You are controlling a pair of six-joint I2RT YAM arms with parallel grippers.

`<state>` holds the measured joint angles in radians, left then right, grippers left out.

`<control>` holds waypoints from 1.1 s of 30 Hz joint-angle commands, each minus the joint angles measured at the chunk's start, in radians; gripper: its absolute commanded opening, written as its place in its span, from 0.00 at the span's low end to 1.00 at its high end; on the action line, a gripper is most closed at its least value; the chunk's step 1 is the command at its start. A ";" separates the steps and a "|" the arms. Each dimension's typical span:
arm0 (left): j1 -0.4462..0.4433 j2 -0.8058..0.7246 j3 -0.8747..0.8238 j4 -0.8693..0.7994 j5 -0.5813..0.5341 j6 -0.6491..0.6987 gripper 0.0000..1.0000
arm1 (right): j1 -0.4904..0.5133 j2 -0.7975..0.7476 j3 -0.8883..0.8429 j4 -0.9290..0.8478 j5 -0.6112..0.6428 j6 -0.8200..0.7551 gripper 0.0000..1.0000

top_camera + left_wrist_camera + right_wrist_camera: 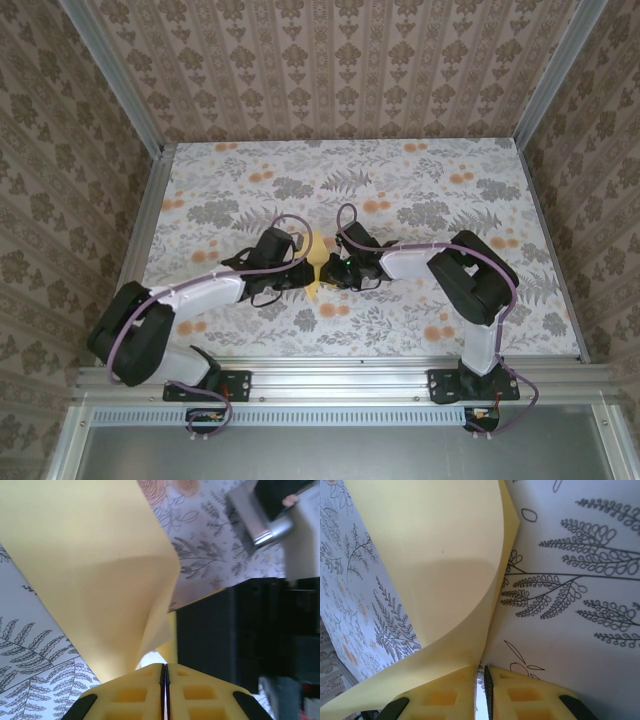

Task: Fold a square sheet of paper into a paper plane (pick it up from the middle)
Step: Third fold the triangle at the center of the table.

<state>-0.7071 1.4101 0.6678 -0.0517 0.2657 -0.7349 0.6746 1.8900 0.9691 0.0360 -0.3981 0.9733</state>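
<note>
At the middle of the table (450, 200), one square sheet of paper (317, 283) curls up off the surface between two grippers. The left gripper (164, 667) has its yellow fingers pressed together on the sheet's middle part. The right gripper (481, 669), facing it, is closed to a sliver, pinching the same sheet.

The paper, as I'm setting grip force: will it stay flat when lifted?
Probably floppy: the paper curls in a soft arc above the right gripper. Likely light and easily creased: it folds where the left gripper pinches it.
</note>
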 commanded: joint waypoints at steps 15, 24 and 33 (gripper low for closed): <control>-0.015 0.119 0.102 -0.092 -0.163 0.000 0.12 | -0.004 0.043 -0.007 -0.120 0.068 0.012 0.16; -0.011 0.172 0.119 -0.137 -0.209 -0.006 0.06 | -0.025 -0.064 -0.046 0.041 -0.012 -0.025 0.16; -0.009 0.203 0.128 -0.134 -0.208 -0.001 0.05 | -0.030 -0.075 -0.012 0.080 -0.072 -0.085 0.12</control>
<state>-0.7193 1.5997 0.7723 -0.1623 0.0738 -0.7311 0.6441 1.8130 0.9344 0.0956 -0.4309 0.9165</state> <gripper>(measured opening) 0.056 0.129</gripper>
